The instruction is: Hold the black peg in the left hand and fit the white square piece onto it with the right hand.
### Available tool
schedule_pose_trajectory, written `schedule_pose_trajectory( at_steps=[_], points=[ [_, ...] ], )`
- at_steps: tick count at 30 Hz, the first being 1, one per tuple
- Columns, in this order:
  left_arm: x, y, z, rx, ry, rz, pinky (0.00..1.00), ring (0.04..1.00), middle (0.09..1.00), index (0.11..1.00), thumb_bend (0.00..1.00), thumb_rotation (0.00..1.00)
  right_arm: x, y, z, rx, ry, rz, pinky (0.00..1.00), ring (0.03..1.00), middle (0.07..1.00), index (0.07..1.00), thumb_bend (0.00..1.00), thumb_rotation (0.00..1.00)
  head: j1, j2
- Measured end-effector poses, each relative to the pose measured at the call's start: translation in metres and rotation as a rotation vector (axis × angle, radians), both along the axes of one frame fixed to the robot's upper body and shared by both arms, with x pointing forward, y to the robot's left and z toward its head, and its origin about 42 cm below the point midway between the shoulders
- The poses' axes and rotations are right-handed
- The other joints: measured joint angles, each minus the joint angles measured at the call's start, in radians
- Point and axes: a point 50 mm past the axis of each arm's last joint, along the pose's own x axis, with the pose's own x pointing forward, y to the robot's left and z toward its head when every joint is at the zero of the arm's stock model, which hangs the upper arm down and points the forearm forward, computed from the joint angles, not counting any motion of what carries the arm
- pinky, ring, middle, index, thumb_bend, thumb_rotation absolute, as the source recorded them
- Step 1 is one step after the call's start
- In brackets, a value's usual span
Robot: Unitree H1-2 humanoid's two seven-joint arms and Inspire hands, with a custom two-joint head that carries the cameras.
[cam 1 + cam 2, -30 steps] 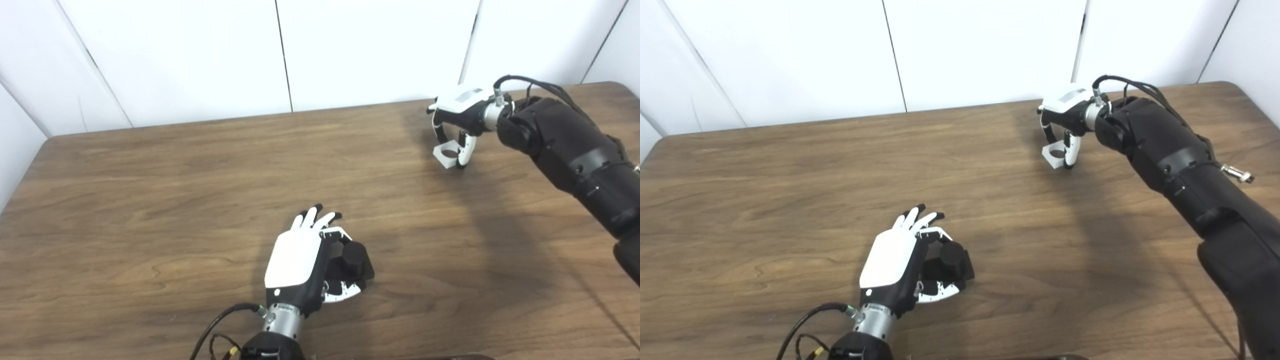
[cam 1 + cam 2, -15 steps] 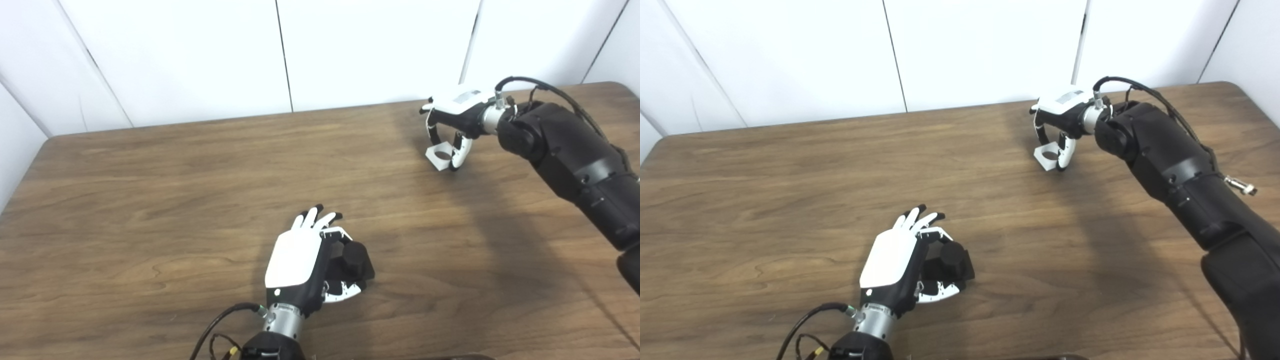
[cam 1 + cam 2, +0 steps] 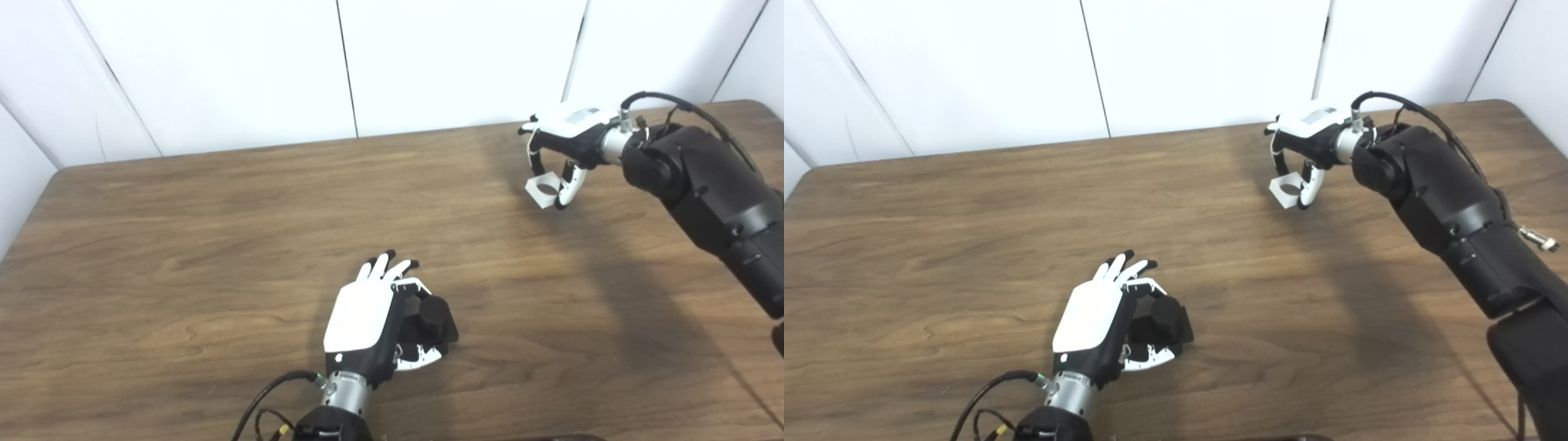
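Left eye view: left hand (image 3: 367, 324) wrapped on black peg (image 3: 433, 315), round stub up, base resting on table (image 3: 184, 245). White square piece (image 3: 542, 190) far right-rear of peg, pinched in right hand (image 3: 560, 147), lifted off table.

Right eye view: same. Piece (image 3: 1286, 190) looks rigid, light, thin-walled around bore; pinch outer flats, keep bore clear. Peg (image 3: 1165, 317) stiff, likely slick plastic.

the black peg (image 3: 434, 313) is a short round post on a dark square base, standing upright in the grip of the left hand (image 3: 373, 321), post up. the white square piece (image 3: 543, 190) has a round hole through its middle and sits tilted, pinched by the right hand (image 3: 560, 150), well apart from the peg and farther back.
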Motion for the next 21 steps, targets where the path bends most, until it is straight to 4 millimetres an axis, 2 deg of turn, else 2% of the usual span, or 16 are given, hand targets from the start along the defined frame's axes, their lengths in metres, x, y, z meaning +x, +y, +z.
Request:
schedule_pose_trajectory(
  at_steps=[6, 21],
  points=[
    [0.001, 0.001, -0.001, -0.003, 0.003, 0.001, 1.00, 0.994, 0.890, 0.487, 0.52, 0.08, -0.008, 0.006, 0.006, 0.006, -0.015, 0.028, 1.00, 1.000, 0.949, 0.491, 0.53, 0.14, 0.000, 0.002],
    [0.002, 0.001, -0.002, -0.007, 0.006, 0.003, 1.00, 0.995, 0.890, 0.487, 0.52, 0.08, -0.050, 0.035, 0.026, 0.005, -0.026, 0.160, 1.00, 1.000, 0.953, 0.492, 0.53, 0.14, 0.000, -0.005]
  ],
)
